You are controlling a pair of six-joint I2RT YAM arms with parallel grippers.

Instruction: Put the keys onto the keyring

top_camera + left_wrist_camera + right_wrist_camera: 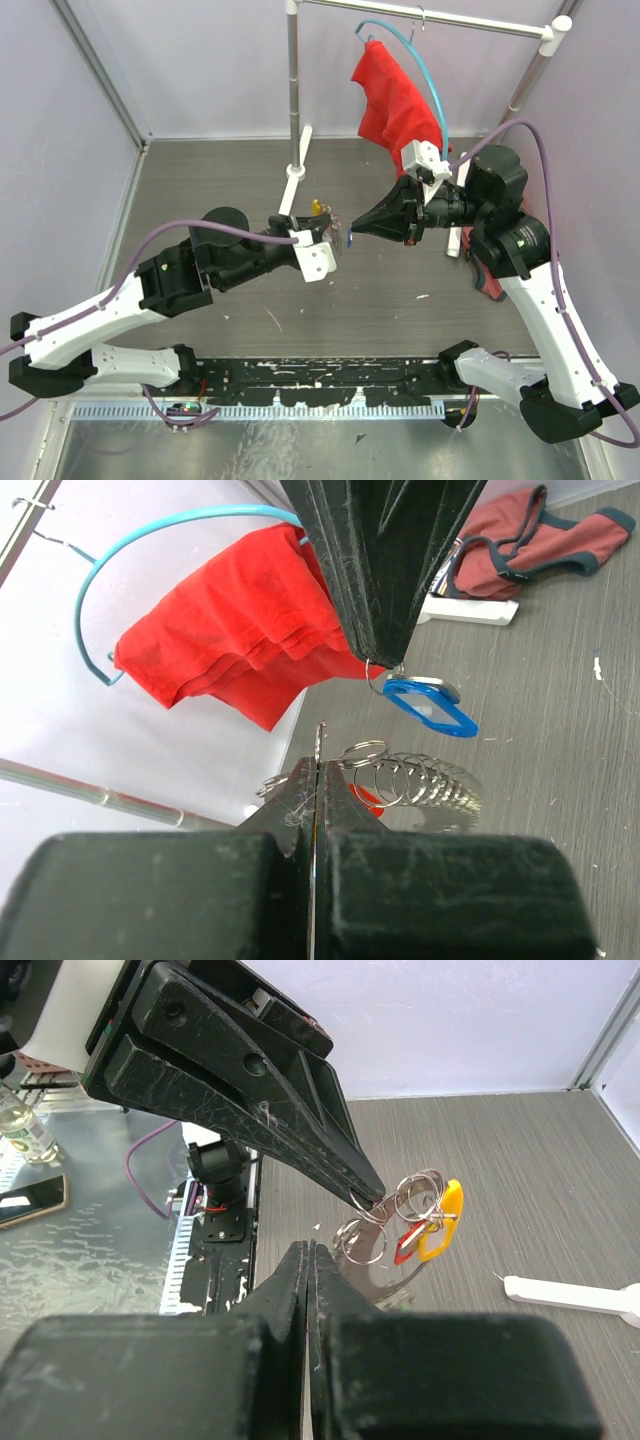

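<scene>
Where the two arms meet above the middle of the table (390, 300), the holdings are as follows.

1. Left gripper (318, 778): jaws clenched. A thin grey metal strand of the keyring (320, 742) is pinched edge-on between them and stands up past the tips.

2. Right gripper (384, 652): jaws clenched, its tip facing the left gripper's tip, the two near but apart. A small wire ring is nipped at its very point, and the blue-tagged key (430, 706) hangs from that ring, clear of the table. Only the tag is plain; the blade cannot be made out.

3. Cluster of small split rings (400, 775): in the air just beside the left gripper's tip. A yellow-tagged key (445, 1218) and a red key (408, 1245) hang among them, touching one another. Which of these are threaded on the keyring cannot be told.

4. Red cloth (230, 630): draped over a light-blue hanger (82, 605), hung from the rail (440, 18) at the far side of the table.

5. Maroon garment (530, 540): lying on the table near the right arm, with a white bar (470, 610) flat beside it.
</scene>
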